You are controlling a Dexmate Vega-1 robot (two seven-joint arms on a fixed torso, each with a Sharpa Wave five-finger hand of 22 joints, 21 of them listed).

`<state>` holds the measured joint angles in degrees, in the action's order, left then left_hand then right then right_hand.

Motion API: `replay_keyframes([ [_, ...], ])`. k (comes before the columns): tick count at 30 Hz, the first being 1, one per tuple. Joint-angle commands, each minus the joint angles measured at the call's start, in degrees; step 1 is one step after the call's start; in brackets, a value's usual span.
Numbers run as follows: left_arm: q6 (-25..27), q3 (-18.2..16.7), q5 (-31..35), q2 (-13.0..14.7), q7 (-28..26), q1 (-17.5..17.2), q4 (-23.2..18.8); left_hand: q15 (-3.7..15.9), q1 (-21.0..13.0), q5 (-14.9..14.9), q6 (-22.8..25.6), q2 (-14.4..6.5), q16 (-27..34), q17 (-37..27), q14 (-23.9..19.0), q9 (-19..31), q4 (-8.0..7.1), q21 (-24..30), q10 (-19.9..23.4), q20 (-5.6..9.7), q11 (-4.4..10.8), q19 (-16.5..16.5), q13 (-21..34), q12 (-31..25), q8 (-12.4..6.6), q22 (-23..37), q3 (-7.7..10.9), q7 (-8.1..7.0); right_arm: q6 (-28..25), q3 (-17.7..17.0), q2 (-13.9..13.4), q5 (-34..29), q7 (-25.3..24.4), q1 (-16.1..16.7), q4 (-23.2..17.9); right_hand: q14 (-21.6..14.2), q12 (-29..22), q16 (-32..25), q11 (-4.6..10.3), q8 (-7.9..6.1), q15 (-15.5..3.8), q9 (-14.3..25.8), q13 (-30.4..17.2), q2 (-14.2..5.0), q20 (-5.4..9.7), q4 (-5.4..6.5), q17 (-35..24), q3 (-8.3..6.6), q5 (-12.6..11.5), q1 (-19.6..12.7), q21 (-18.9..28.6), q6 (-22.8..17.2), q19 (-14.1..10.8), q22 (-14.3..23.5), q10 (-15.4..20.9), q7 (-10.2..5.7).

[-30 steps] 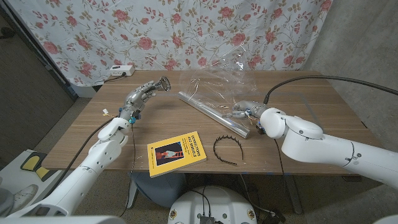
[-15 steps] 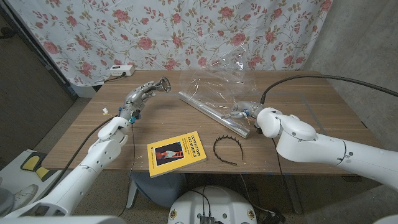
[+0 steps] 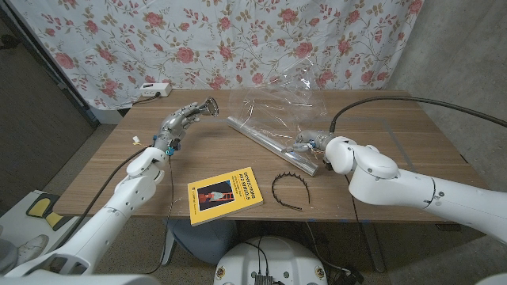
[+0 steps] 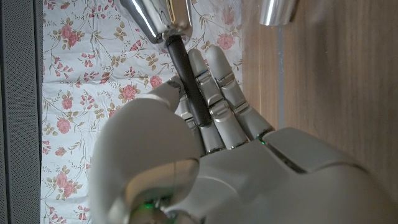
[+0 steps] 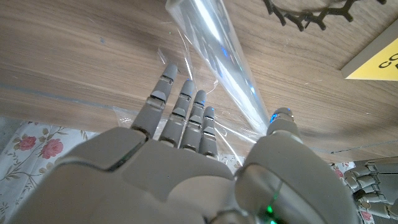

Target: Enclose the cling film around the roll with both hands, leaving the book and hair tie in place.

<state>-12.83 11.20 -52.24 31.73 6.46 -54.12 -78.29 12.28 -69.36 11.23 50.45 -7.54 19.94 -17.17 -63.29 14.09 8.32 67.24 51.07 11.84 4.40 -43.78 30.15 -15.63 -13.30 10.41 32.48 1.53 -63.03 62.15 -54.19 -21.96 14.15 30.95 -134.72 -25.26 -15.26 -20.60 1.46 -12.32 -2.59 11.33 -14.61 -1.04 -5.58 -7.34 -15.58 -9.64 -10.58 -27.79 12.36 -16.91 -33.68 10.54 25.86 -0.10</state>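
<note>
Flowery curtain behind wooden table (image 3: 111, 170). One cling film roll (image 3: 273, 144) lies slanted mid-table; loose cling film (image 3: 281, 99) stands crumpled toward far edge. Film likely light, thin, clingy, tears easy; roll stiff, slippery, so hold roll by ends. Right hand (image 5: 205, 149) spread over roll's near end, holding nothing. Left hand (image 3: 181, 121) lifted near left edge, fingers loosely curled, holding a dark-handled metal object. One yellow book (image 3: 226, 193), one toothed black hair band (image 3: 289, 190) by near edge.

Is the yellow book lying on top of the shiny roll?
No, the yellow book lies apart from the roll, nearer the table's front edge.
</note>
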Motion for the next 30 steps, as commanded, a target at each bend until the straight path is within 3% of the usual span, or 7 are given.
replay_keyframes([
  [1, 0.08, 0.23, -0.17, -0.38, 0.33, 0.59, 0.80, 0.71, -0.72, 0.32, 0.27, -0.14, -0.08, -0.30, -1.51, 0.21, 0.43, 0.47, 0.44, -0.13, 0.07, 0.37, 0.17, 0.21, 0.18, 0.03, 0.23, -0.15, -1.88, 4.45, 1.14, -4.76, 4.32, -3.19, 0.84, -1.36, -0.62, -0.94, 0.43, -0.35, -2.77, 0.22, -0.49, -0.72, -0.83, -0.19, -0.50, -0.02, -0.35, -0.61, 1.01, -0.74, -1.98, 0.26, 1.00, -0.27],
  [9, -0.10, 0.03, -0.43, -0.57, 0.25, 0.31, 0.87, 0.70, -0.71, 0.32, 0.25, -0.12, -0.10, -0.33, -1.52, 0.20, 0.42, 0.53, 0.47, -0.13, 0.10, 0.43, 0.20, 0.25, 0.22, 0.02, 0.24, -0.15, -2.89, 7.14, 2.13, -7.46, 7.09, -4.94, 1.84, -2.51, -0.92, -1.59, 0.72, -0.17, -2.94, 0.27, -0.85, -0.65, -2.14, -0.32, -0.90, 0.10, -0.32, -0.87, 1.59, -0.68, -3.77, 0.25, 1.14, -0.59],
  [12, 0.29, -0.25, -1.49, -0.90, 0.69, 0.10, 0.97, 0.70, -0.70, 0.32, 0.29, -0.12, -0.12, -0.32, -1.52, 0.19, 0.41, 0.56, 0.39, -0.13, 0.14, 0.45, 0.25, 0.28, 0.22, 0.02, 0.24, -0.17, -3.59, 9.24, 2.18, -10.44, 7.52, -5.81, 2.09, -4.28, -1.25, -2.39, 1.20, -0.09, -4.72, 0.31, -1.15, -0.48, -2.16, -0.28, -1.21, 0.32, -0.27, -0.80, 1.78, -0.74, -4.54, 0.26, 1.51, -0.86],
  [16, 0.38, -0.29, -1.58, -0.88, 0.74, -0.10, 0.91, 0.69, -0.69, 0.31, 0.27, -0.12, -0.17, -0.30, -1.48, 0.19, 0.40, 0.59, 0.43, -0.13, 0.14, 0.48, 0.27, 0.29, 0.24, 0.02, 0.24, -0.25, -4.22, 9.97, 2.50, -11.83, 8.97, -6.19, 2.38, -5.37, -1.85, -2.97, 1.74, -0.25, -6.19, 0.38, -1.46, -0.29, -0.59, -0.39, -1.54, 0.50, -0.24, -0.97, 1.62, -1.38, -4.39, 0.29, 2.56, -1.22],
  [19, 0.33, -0.41, -1.95, -1.08, 1.07, -0.08, 1.03, 0.68, -0.66, 0.31, 0.27, -0.12, -0.16, -0.32, -1.52, 0.18, 0.37, 0.61, 0.49, -0.14, 0.15, 0.50, 0.27, 0.29, 0.26, 0.02, 0.24, -0.25, -4.31, 10.55, 2.84, -12.55, 10.13, -6.51, 3.02, -6.10, -2.13, -3.56, 1.67, -0.20, -5.94, 0.48, -1.86, -0.48, 2.05, -0.38, -2.14, 0.59, -0.26, -1.22, 3.22, -1.59, -8.32, 0.58, 2.61, -1.15],
  [22, 0.28, -0.36, -1.87, -1.08, 1.21, 0.01, 1.01, 0.69, -0.66, 0.31, 0.25, -0.11, -0.17, -0.34, -1.53, 0.18, 0.37, 0.65, 0.51, -0.14, 0.14, 0.51, 0.25, 0.32, 0.28, 0.02, 0.24, -0.27, -4.57, 10.67, 3.19, -13.03, 10.87, -6.50, 3.53, -5.37, -2.14, -3.24, 1.53, -0.12, -5.52, 0.53, -2.06, -0.50, 0.73, -0.29, -2.30, 0.67, -0.24, -1.13, 2.69, -1.54, -7.07, 0.61, 2.31, -1.09],
  [30, 0.68, -0.42, -1.83, -0.78, 0.83, -0.33, 0.51, 0.70, -0.65, 0.31, 0.27, -0.11, -0.22, -0.33, -1.51, 0.17, 0.37, 0.72, 0.50, -0.13, 0.16, 0.54, 0.24, 0.39, 0.30, 0.02, 0.25, -0.28, -3.95, 8.22, 3.08, -11.38, 10.28, -4.36, 4.05, -5.04, -2.02, -2.54, 1.20, -0.14, -4.66, 0.64, -2.40, -0.36, 2.48, -0.35, -2.08, 0.66, -0.25, -1.27, 3.96, -1.75, -10.63, 0.58, 1.57, -0.91],
])
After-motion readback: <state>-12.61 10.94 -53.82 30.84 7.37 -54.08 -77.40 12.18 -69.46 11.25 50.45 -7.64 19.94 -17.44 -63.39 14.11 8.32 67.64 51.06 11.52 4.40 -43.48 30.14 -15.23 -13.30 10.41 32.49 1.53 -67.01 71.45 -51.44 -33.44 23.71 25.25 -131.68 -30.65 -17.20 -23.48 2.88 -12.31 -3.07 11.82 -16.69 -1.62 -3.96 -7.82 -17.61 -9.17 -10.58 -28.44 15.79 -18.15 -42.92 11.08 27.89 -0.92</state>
